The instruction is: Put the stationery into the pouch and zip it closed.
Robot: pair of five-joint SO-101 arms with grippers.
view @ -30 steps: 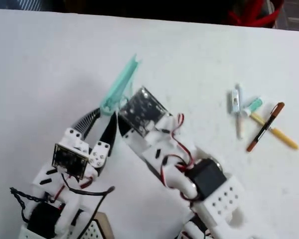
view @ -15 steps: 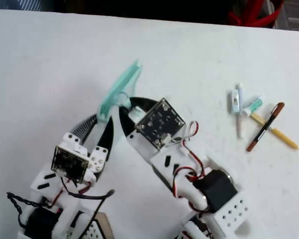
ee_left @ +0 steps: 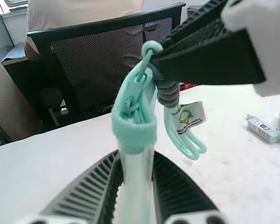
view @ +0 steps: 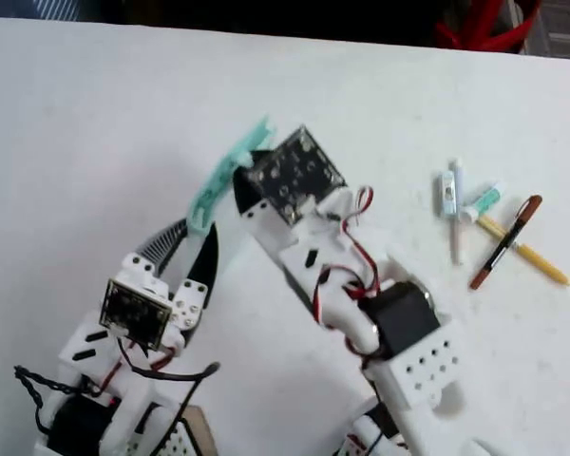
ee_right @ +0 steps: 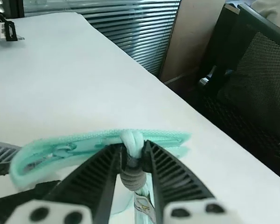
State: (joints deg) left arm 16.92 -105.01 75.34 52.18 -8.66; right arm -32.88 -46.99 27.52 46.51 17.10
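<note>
White table point(view: 95, 114); pouch point(view: 218, 180) clamped; pens point(view: 502, 245) aside

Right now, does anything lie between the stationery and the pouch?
Nothing lies on the table between them; the right arm, jaws shut on the zipper pull, hangs beside the pouch toward the stationery.

Black mesh chair point(ee_left: 107, 60) behind white table point(view: 95, 114)

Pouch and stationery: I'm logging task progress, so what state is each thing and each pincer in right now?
pouch: flat, turned on edge, nothing going in yet
zip: cannot tell whether open or closed
pull cord: pinched
stationery: loose on the table, outside the pouch
left pincer: shut on the pouch's end
right pincer: shut on the pull cord
</note>
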